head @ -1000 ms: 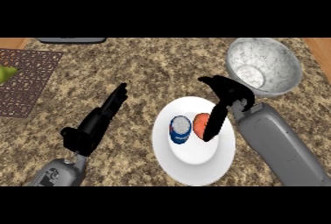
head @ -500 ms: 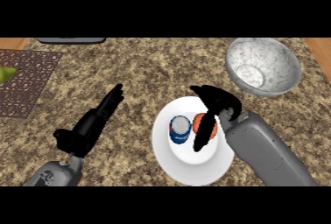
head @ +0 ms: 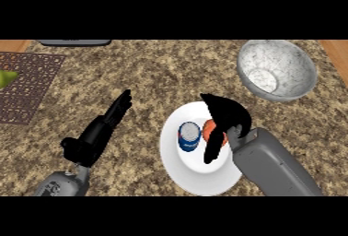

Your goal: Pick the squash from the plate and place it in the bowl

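Observation:
The orange squash (head: pixel 211 126) lies on a white plate (head: pixel 204 177) near the middle of the counter, mostly hidden under my right hand (head: pixel 225 114). That hand hangs over the squash with its fingers arched. Its thumb (head: pixel 213 148) reaches down across the squash, near a blue-and-white can (head: pixel 189 137) on the same plate. The hand looks open, not closed round the squash. The speckled grey bowl (head: pixel 299 87) stands at the far right, beyond the plate. My left hand (head: pixel 95 138) rests open left of the plate, fingers pointing away.
A brown patterned mat (head: pixel 27 85) lies at the far left with a green object (head: pixel 5 77) on its edge. A dark flat thing (head: pixel 75 42) sits at the counter's back edge. Bare speckled counter lies between the plate and the bowl.
My right hand has moved left and down from beside the plate's right edge until it covers the squash. The left hand has barely moved.

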Available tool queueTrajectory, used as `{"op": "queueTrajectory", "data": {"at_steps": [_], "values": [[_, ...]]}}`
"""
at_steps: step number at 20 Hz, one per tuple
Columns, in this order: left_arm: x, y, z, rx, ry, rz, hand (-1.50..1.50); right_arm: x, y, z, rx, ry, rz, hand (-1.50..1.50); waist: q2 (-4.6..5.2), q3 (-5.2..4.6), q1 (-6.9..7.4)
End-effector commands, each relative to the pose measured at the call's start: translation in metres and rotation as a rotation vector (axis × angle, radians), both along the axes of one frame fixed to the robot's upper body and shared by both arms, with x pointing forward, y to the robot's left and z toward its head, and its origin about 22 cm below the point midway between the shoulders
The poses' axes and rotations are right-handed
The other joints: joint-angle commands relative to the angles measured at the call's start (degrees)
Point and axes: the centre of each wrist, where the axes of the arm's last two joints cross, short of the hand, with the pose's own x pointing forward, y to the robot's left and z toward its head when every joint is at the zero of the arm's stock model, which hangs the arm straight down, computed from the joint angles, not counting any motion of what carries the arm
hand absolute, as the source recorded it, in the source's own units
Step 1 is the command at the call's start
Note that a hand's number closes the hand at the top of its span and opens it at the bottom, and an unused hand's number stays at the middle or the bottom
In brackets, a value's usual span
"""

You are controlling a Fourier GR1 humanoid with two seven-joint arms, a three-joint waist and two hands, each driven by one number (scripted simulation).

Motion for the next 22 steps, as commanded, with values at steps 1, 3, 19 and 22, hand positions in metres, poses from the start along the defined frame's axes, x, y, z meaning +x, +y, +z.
{"op": "queueTrajectory", "data": {"at_steps": [1, 3, 19, 22], "values": [[-0.013, 0.002, 0.003, 0.004, 0.003, 0.005, 0.0, -0.012, 0.013, -0.02, -0.096, -0.042, -0.074, -1.5, -0.02, 0.02, 0.36], [-0.003, 0.004, 0.013, -0.014, -0.003, -0.008, 0.0, -0.002, -0.006, -0.003, -0.142, -0.041, -0.084, -1.5, -0.01, 0.01, 0.09], [0.005, -0.006, 0.013, 0.003, 0.009, -0.004, 0.0, -0.008, -0.018, -0.079, -0.151, 0.01, -0.118, -1.5, 0.1, 0.02, 0.19], [-0.006, 0.005, -0.008, 0.0, 0.003, -0.003, 0.0, 0.005, -0.023, -0.063, -0.137, -0.01, -0.124, -1.5, 0.09, 0.01, 0.18]]}}
